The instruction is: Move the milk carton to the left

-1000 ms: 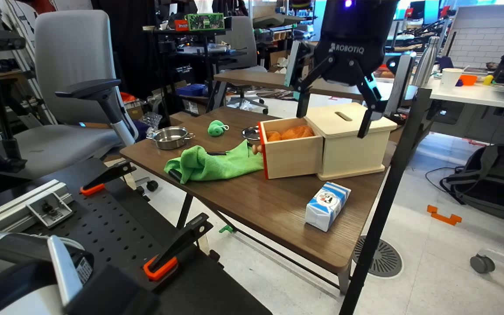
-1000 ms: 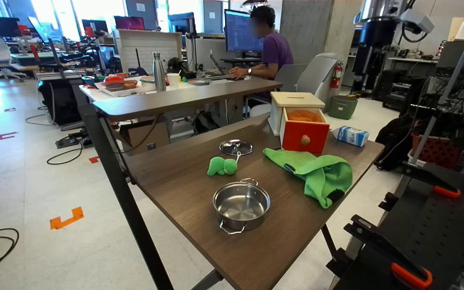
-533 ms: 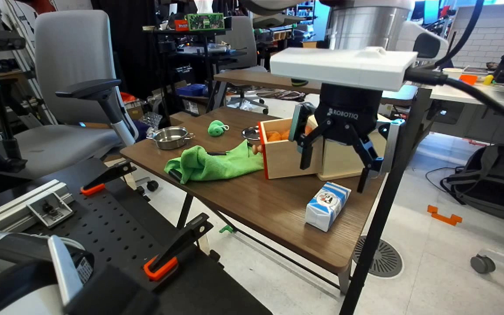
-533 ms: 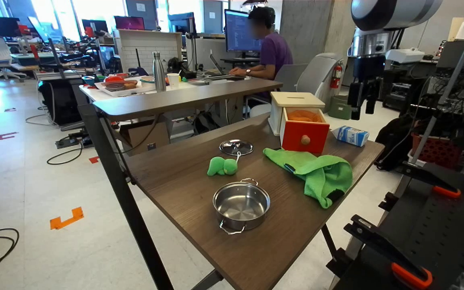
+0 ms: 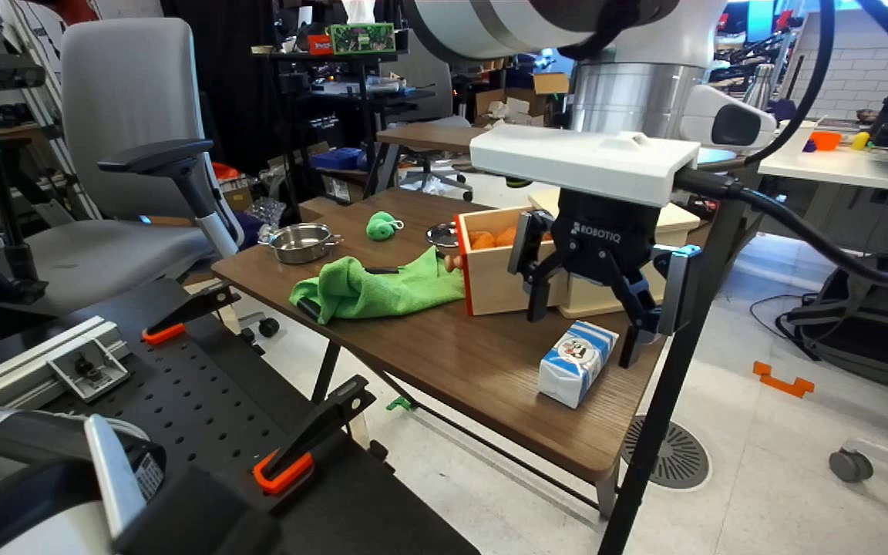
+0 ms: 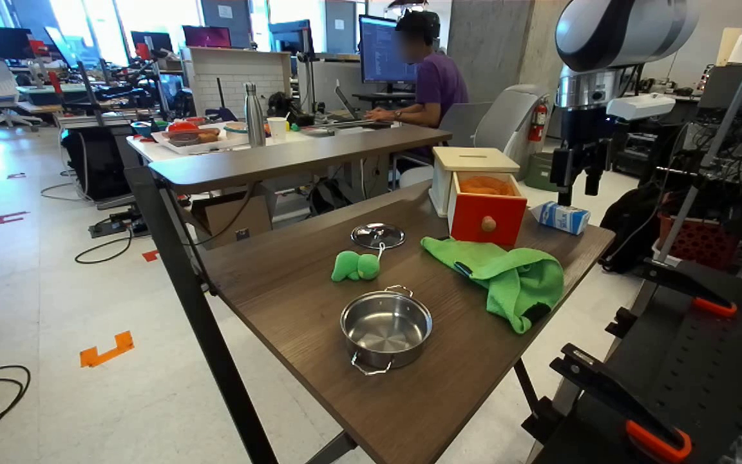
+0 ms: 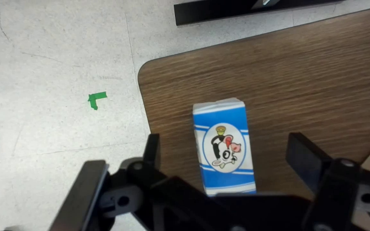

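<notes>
Black fingers spread well apart and gripping nothing, the end effector (image 5: 583,336) hangs lower above the milk carton (image 7: 225,146) than a second ago, and in the wrist view one finger stands off to each side of the carton, so the approach looks nearly lined up, with a further descent and a squeeze likely needed before any move left. Blue and white, with a cartoon cow in an oval facing up and a whitish folded end, the carton lies unmoved on its side on the tabletop (image 7: 300,80), near a rounded corner.
</notes>
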Robot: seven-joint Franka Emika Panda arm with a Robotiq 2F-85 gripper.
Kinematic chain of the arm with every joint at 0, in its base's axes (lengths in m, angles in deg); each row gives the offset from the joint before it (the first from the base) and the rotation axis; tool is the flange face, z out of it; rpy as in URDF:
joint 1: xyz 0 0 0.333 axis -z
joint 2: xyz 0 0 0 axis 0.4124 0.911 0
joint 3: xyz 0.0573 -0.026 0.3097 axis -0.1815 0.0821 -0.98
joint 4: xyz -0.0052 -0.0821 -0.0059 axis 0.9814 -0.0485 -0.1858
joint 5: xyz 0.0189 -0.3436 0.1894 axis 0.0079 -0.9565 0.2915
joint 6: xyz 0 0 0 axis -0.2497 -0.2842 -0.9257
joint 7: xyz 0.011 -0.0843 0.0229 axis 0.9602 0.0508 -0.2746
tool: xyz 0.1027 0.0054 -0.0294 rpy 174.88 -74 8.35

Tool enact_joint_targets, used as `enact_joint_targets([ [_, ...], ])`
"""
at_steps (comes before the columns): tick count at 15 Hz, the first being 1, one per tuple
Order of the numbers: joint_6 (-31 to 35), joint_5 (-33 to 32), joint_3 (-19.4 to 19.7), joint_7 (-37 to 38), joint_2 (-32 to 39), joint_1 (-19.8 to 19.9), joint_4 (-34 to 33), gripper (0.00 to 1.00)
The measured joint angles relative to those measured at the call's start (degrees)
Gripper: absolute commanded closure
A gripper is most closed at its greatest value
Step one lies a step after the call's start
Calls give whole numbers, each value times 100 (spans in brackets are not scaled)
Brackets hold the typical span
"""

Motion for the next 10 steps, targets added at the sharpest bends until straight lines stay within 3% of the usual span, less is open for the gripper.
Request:
enact_joint_targets([
  [7,24,0,-25,134,186,0,-91,0],
  [8,27,0,-25,138,223,0,-114,25],
  [10,31,0,-26,143,298,0,-169,35],
])
